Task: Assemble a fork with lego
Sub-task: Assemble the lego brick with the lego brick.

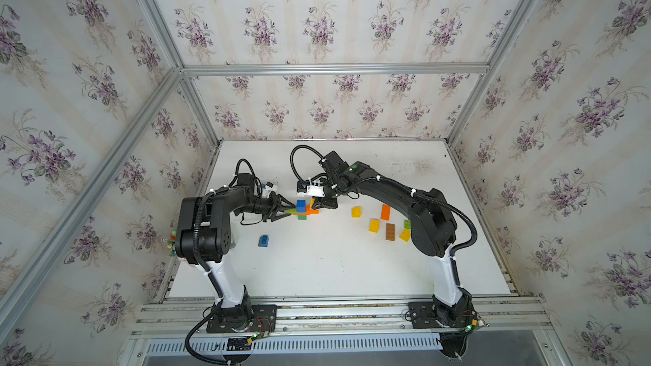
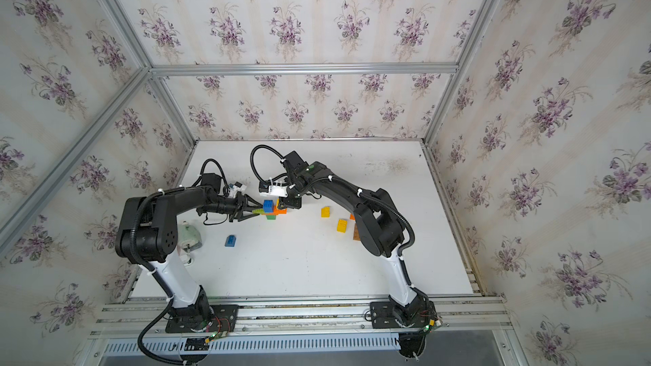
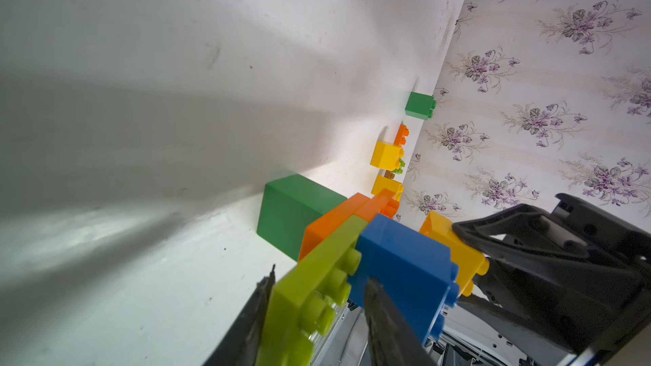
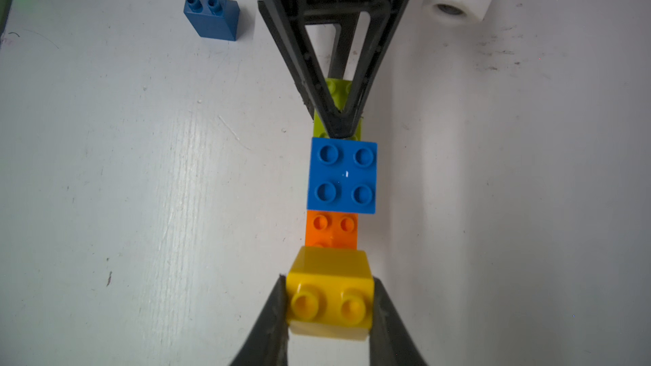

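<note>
The lego assembly lies mid-table: a lime green plate (image 3: 317, 286), a blue square brick (image 4: 341, 176) (image 1: 301, 205), an orange brick (image 4: 331, 232) and a green brick (image 3: 292, 213) under them. My left gripper (image 3: 322, 278) (image 1: 291, 211) is part open around the lime plate's free end, one finger on either side of it. My right gripper (image 4: 329, 285) (image 1: 317, 203) is shut on a yellow brick (image 4: 329, 276) at the opposite end, above the orange brick. Both grippers face each other along the row.
A loose dark blue brick (image 1: 263, 241) stands toward the table's front left. To the right lie loose yellow (image 1: 356, 211), orange (image 1: 385, 212), brown (image 1: 390, 231) and green (image 1: 407, 223) bricks beside my right arm. A clear holder (image 2: 188, 237) sits at the left edge.
</note>
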